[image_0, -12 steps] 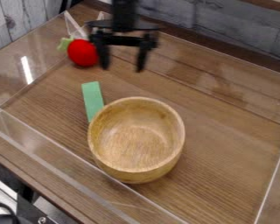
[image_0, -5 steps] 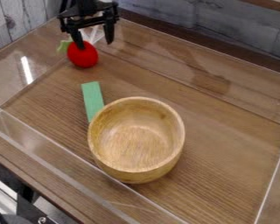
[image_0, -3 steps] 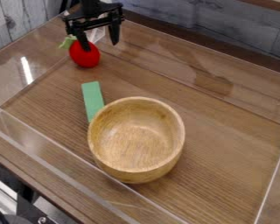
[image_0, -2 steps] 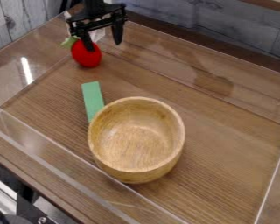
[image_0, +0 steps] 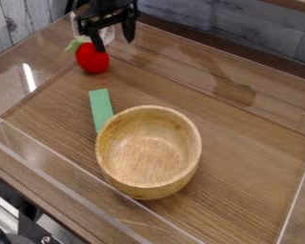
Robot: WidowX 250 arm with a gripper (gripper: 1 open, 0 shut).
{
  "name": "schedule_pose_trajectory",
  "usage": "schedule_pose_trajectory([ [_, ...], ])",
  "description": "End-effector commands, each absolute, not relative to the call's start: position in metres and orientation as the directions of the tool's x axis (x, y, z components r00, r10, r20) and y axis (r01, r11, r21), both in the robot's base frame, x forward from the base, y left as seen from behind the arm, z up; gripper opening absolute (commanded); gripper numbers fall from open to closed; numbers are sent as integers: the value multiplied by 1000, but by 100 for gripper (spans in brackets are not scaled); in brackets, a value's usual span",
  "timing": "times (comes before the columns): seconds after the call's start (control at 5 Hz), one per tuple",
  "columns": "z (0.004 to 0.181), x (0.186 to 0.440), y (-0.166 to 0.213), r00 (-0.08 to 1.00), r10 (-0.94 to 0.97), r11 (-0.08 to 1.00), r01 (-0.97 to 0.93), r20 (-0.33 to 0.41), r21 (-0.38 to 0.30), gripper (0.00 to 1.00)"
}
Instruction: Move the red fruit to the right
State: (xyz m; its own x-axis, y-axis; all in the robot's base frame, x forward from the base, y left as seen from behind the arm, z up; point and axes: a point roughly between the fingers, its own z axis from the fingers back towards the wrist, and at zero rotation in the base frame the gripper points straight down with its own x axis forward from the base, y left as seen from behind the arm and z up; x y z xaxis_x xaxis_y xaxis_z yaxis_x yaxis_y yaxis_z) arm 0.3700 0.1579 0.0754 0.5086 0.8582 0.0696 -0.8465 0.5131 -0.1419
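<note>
- Hand (image_0: 114, 40): open, fingers apart, nothing gripped. Since the earlier views it has come from mid-tabletop to the fruit, then edged a bit right in the last few frames.
- Fruit (image_0: 92, 59): upper left of the tabletop (image_0: 238, 105), just beside and below the near finger in view; we can't tell if they touch. It has barely shifted, so the move right is basically still to do.
- Leafy stem: by the fruit's upper left, partly hidden.
- Green block (image_0: 102, 109): below the fruit, apart from it, unchanged.
- Bowl (image_0: 148, 148): further down, beside the block, unchanged.
- Our read: approach stage. Next, either close around the fruit or push from its left; the hand looks a bit too far right for a push. Round fruit could roll off if nudged.
</note>
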Motion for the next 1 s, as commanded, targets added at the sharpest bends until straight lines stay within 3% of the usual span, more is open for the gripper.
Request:
schedule_pose_trajectory([
  [0.0, 96, 374, 165, 473, 867, 496, -847, 154, -193, 100],
  [0.2, 84, 374, 169, 445, 881, 470, -860, 159, -198, 100],
  [0.8, 102, 372, 194, 451, 876, 481, -849, 173, -219, 100],
])
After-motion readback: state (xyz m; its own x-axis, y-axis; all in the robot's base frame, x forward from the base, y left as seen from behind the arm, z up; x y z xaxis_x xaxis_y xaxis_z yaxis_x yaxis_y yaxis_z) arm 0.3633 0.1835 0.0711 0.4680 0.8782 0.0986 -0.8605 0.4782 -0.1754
